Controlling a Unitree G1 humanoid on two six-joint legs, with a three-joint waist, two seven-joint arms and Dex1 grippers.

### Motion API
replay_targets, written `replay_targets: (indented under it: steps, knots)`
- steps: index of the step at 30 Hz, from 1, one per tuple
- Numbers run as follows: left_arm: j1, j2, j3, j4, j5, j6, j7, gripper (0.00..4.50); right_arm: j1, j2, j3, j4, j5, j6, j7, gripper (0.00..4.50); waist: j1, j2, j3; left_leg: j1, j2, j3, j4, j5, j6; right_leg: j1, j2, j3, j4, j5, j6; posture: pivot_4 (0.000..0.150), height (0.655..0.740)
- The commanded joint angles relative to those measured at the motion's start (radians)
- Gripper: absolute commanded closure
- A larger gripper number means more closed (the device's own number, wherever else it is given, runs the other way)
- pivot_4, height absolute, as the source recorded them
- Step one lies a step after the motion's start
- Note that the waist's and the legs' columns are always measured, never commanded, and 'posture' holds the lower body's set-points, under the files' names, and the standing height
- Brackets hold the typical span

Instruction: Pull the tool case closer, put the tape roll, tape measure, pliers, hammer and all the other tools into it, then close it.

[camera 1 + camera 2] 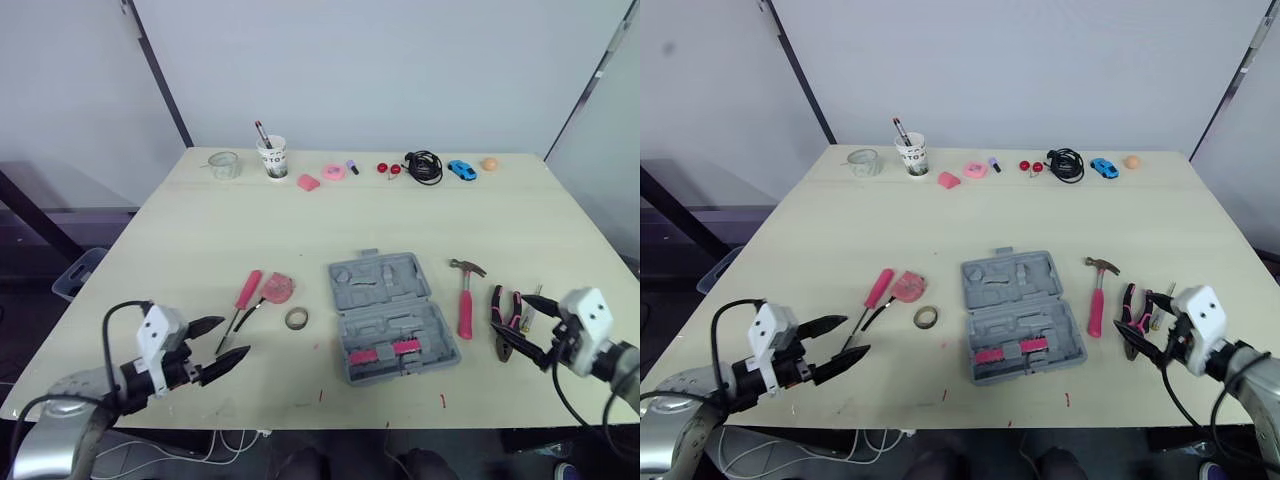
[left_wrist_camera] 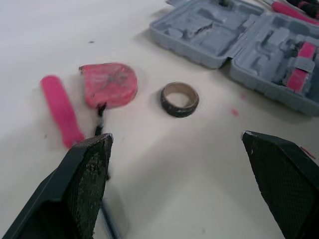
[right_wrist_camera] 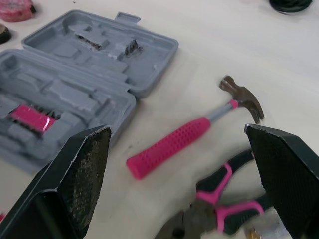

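- The head views take in the whole table point(image 1: 200, 230). A paper cup point(image 1: 272, 158) holding pens, a black cable point(image 1: 424, 166) and a blue toy car point(image 1: 461, 170) sit in a row along its far edge.
- The left wrist view gives the tape roll point(image 2: 179, 99) up close, lying flat with its hole upward. The pink tape measure point(image 2: 109, 84) is just beside it, and the screwdriver point(image 2: 61, 109) lies past that.
- The right wrist view gives the hammer point(image 3: 184, 137) lying apart from the pliers point(image 3: 219, 209), with the tool case point(image 3: 99, 55) beyond.
- The left gripper point(image 1: 232, 338) has its fingers spread wide and holds nothing. It is near the table's front edge, short of the screwdriver.
- The right gripper point(image 1: 528, 325) is also spread wide and empty, well above the pliers. It does not touch them.
- The tool case lies open and flat at mid-table, between tape roll and hammer. Its long axis runs near to far, slightly skewed.
- The hammer's head points away from the robot and its pink handle towards it.
- The pliers lie with handles away and nose towards the robot.
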Motion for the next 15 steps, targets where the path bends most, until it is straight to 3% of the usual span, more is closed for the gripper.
replay_targets:
  steps: [1,7,14,15]
  knots:
    - [-0.068,0.029,-0.044,-0.028,0.003,0.041,-0.021,0.11,-0.096,-0.027,0.06,0.014,-0.027,0.05,0.007,0.0,0.0,-0.001,0.001,0.0,0.0,0.0,0.0,0.0,0.0,0.0,0.0,0.0,0.0,0.0,0.0,0.15,0.74]
    - [-0.212,0.033,-0.149,0.041,0.043,0.059,-0.067,0.11,-0.281,-0.018,0.183,0.113,-0.098,0.106,0.004,0.0,0.0,-0.001,0.001,0.0,-0.001,0.0,0.0,0.0,0.0,0.001,0.001,-0.001,0.0,0.0,0.001,0.15,0.74]
    - [-0.429,-0.007,-0.292,0.257,0.151,-0.01,-0.13,0.11,-0.46,-0.01,0.325,0.312,-0.206,0.075,0.068,0.0,0.0,-0.002,0.003,-0.002,-0.001,0.001,0.002,0.0,0.0,0.001,0.003,-0.002,0.0,0.002,0.004,0.15,0.74]
    - [-0.448,-0.013,-0.307,0.282,0.16,-0.013,-0.14,0.0,-0.481,-0.005,0.336,0.336,-0.218,0.069,0.071,0.4,-0.001,-0.002,0.004,-0.002,-0.001,0.001,0.002,0.0,0.0,0.001,0.003,-0.002,0.001,0.002,0.005,0.15,0.74]
